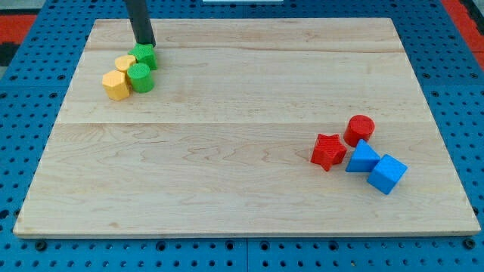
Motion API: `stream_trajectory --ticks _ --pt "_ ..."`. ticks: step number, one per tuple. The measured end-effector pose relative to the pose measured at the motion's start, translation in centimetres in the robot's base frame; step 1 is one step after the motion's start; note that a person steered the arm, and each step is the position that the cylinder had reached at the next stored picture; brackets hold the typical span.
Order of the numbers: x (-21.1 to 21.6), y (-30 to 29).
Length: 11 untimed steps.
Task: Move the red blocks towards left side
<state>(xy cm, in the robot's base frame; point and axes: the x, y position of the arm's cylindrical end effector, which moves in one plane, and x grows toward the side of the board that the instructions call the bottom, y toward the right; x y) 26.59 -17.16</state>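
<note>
A red star block [327,151] and a red cylinder [359,130] lie at the view's lower right of the wooden board [242,128], close beside each other. My tip [145,44] is at the view's upper left, far from both red blocks, just above a green block [144,56] and touching or nearly touching it.
At the upper left a second green cylinder [140,77] and two yellow blocks [116,85] [125,63] cluster with the green block. Two blue blocks [363,159] [387,174] sit right of the red star, the nearer one close beside it.
</note>
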Motion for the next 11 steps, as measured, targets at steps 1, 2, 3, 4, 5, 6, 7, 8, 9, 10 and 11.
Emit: stream_trajectory --ticks 1,2,3,4,5,6,7,8,9,10,11 --pt "1.1 0.0" --pt "1.4 0.0" --pt "1.3 1.6" --pt "1.0 9.7" --pt "4.6 21.1" --pt "8.4 31.3" --pt "12.1 38.6" --pt "16.8 38.7" --pt "17.4 38.8" --pt "17.8 39.1" --pt "19.0 35.4"
